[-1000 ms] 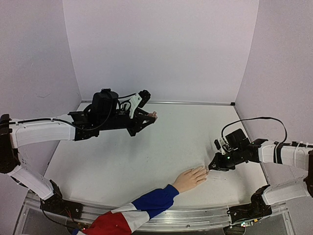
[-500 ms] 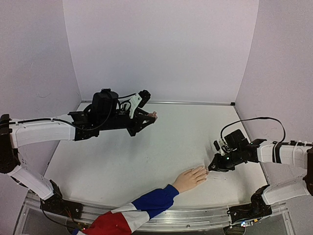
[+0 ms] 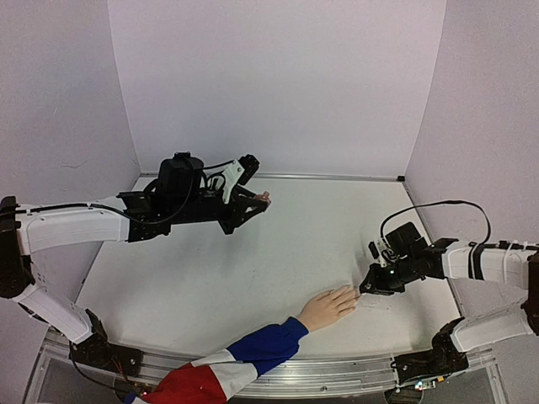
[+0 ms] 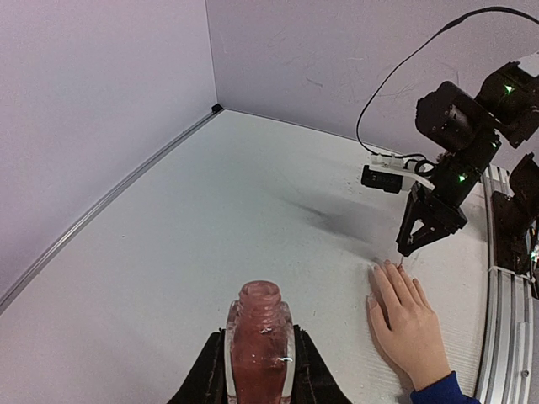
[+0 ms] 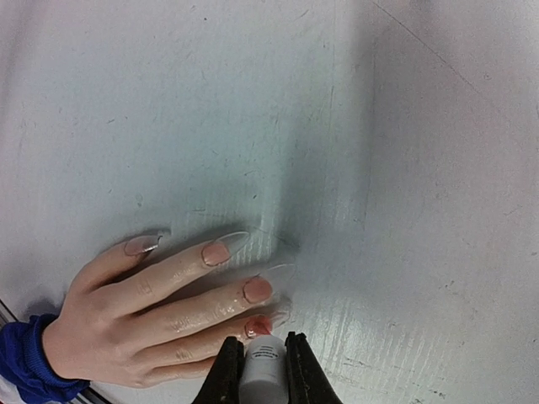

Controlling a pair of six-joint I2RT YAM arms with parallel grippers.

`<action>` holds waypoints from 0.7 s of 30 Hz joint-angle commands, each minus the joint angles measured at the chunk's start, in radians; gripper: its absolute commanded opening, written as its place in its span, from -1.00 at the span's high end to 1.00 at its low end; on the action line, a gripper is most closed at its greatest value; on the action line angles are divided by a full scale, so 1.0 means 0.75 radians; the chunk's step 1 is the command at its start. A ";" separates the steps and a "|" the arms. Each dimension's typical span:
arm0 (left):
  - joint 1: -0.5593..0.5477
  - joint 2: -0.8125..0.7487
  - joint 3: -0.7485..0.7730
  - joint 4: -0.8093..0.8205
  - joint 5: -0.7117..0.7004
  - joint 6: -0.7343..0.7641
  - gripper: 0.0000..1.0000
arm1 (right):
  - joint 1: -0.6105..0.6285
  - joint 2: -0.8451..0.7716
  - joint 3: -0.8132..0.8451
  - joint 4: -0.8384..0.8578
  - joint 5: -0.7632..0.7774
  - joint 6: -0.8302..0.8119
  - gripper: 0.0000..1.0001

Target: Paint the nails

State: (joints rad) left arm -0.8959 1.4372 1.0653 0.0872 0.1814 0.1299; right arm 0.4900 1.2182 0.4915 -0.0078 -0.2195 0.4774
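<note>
Left jaws are clamping shut on an open pinkish bottle (cap off, neck pointing away from the wrist), hanging above the counter, well apart from the hand. Right jaws are pinching shut on a white brush cap, and its tip is sitting on the nearest nail. The nails are lying just ahead of the right jaws on the pale hand, which is resting flat on the counter; they are looking pinkish.
</note>
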 commanded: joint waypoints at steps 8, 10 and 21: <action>-0.004 -0.059 0.004 0.062 0.009 0.004 1.00 | 0.013 0.022 0.054 -0.055 0.032 0.014 1.00; -0.004 -0.057 0.007 0.062 0.011 0.004 1.00 | 0.013 0.022 0.054 -0.055 0.038 0.012 1.00; -0.004 -0.053 0.014 0.062 0.016 0.009 1.00 | 0.013 0.036 0.058 -0.055 0.050 0.009 1.00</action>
State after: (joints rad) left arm -0.8959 1.4338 1.0653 0.0872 0.1818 0.1303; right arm 0.4942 1.2381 0.5022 -0.0154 -0.1944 0.4805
